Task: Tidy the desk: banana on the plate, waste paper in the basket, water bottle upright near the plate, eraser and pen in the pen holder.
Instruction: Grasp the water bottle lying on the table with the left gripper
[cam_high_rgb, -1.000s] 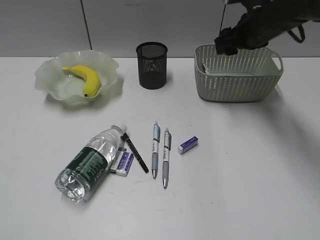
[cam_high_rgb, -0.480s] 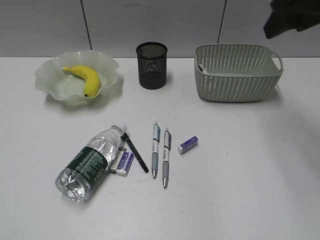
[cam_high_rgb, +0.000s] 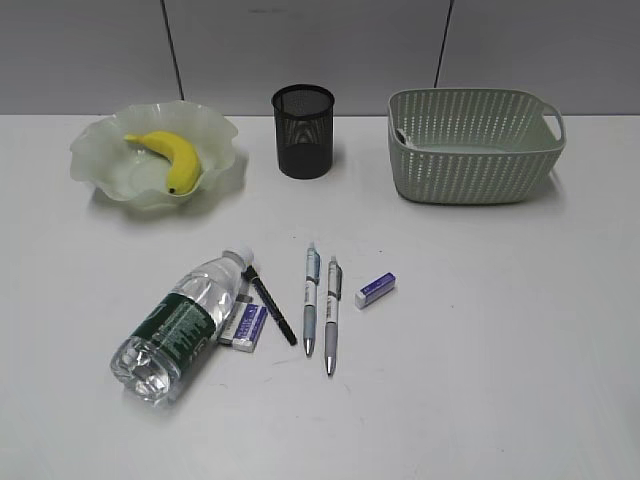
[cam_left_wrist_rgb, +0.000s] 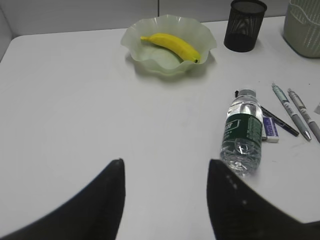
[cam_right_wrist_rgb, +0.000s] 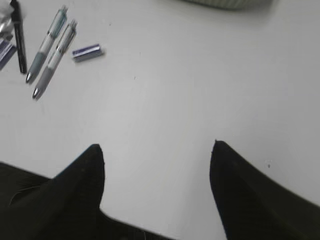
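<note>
Since the water bottle (cam_left_wrist_rgb: 242, 134) lies on its side ahead and to the right of your left gripper (cam_left_wrist_rgb: 165, 192), cap pointing away from it, reach with that empty, half-open gripper, because your right gripper (cam_right_wrist_rgb: 157, 175), also empty and wide, is farther off.

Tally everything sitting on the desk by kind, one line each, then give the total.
Pens: 3
Erasers: 3
Water bottle: 1
Banana: 1
Plate: 1
Pen holder: 1
Basket: 1
Total: 11
</note>
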